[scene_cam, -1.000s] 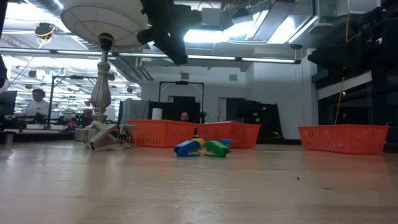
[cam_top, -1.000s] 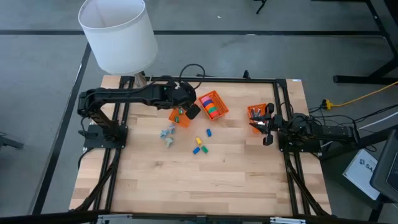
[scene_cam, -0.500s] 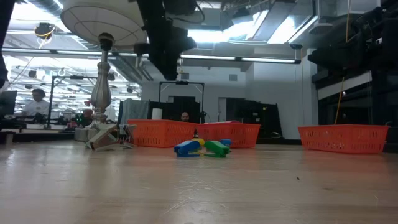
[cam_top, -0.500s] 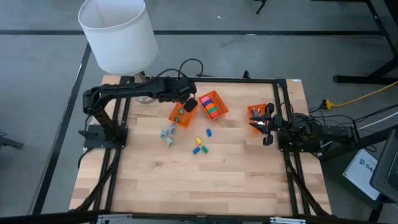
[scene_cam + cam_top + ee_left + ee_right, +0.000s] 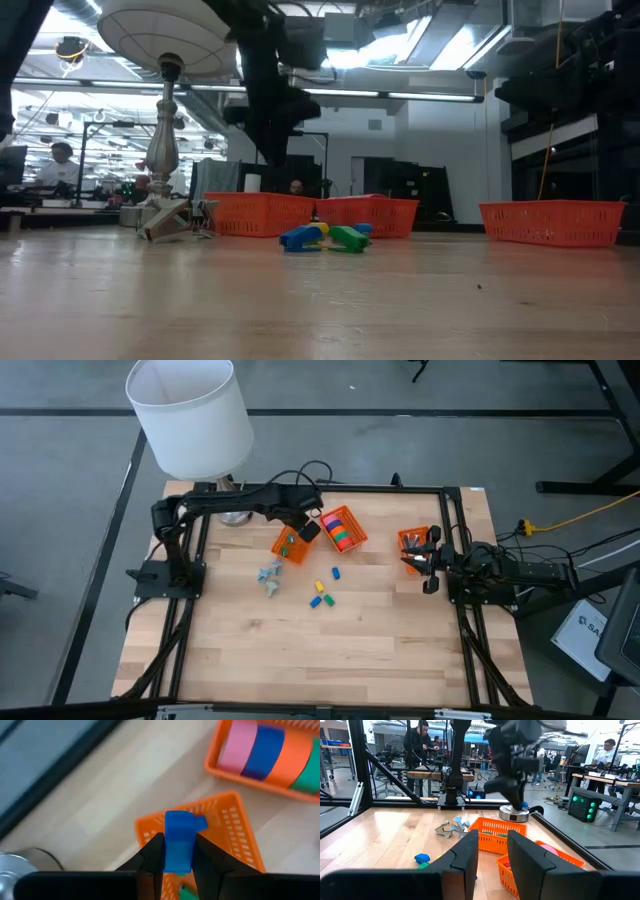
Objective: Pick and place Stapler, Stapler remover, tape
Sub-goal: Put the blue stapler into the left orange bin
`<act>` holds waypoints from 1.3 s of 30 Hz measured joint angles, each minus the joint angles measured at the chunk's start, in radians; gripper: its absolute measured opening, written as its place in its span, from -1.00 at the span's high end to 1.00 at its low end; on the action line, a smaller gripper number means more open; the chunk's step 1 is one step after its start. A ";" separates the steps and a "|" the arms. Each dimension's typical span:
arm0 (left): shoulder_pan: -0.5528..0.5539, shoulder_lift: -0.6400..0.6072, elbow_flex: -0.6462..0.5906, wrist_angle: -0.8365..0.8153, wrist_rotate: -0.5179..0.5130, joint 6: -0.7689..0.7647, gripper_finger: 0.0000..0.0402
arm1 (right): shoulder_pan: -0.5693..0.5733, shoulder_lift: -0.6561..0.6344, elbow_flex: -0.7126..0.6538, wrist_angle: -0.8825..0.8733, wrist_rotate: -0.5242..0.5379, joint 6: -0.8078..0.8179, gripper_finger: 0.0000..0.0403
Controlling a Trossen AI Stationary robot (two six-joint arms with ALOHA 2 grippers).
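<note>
While gripping a small blue stapler (image 5: 178, 841) above the left orange basket (image 5: 293, 547), left claw (image 5: 309, 528) in the placing step — next, lower and release. Tape (image 5: 341, 529) already in neighbouring basket (image 5: 356, 540). Right claw (image 5: 431, 563) part-open, empty — waiting.

Printed lettering on the white box at the right, starting "SA"

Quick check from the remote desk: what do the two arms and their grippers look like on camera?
Both arms are dark, jointed links. The left arm has a black cable looping over it, and the left gripper has two dark, angular fingers. The right arm is the same dark build, and the right gripper has two broad dark fingers.
</note>
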 joint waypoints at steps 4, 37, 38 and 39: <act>0.000 0.067 0.000 0.002 0.036 0.007 0.64 | 0.000 0.000 0.000 0.000 0.000 0.000 0.46; -0.036 0.172 0.000 -0.023 0.086 0.042 0.33 | 0.000 0.000 0.000 0.000 0.000 0.000 0.46; -0.037 0.172 0.000 -0.023 0.093 0.040 0.32 | 0.000 0.000 0.000 0.000 0.000 0.000 0.46; -0.036 0.172 0.000 -0.023 0.105 0.034 0.31 | 0.000 0.000 0.000 0.000 0.000 0.000 0.46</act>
